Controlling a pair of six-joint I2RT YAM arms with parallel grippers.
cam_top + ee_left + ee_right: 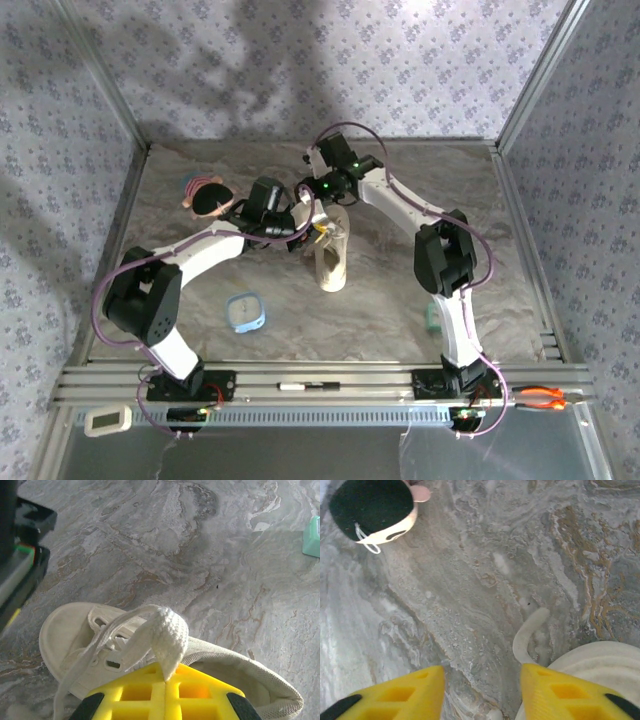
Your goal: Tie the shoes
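Free lace end (527, 632) lies just above-right of the spread right gripper (480, 695)
Shoe (333, 262) sits mid-frame in the top view, long axis up-down; left gripper (165, 679) is clamped on a lace loop (162, 630) over it

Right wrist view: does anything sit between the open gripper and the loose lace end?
Nothing visible does. Only bare table lies between the right gripper and the lace end, which curls beside the shoe.
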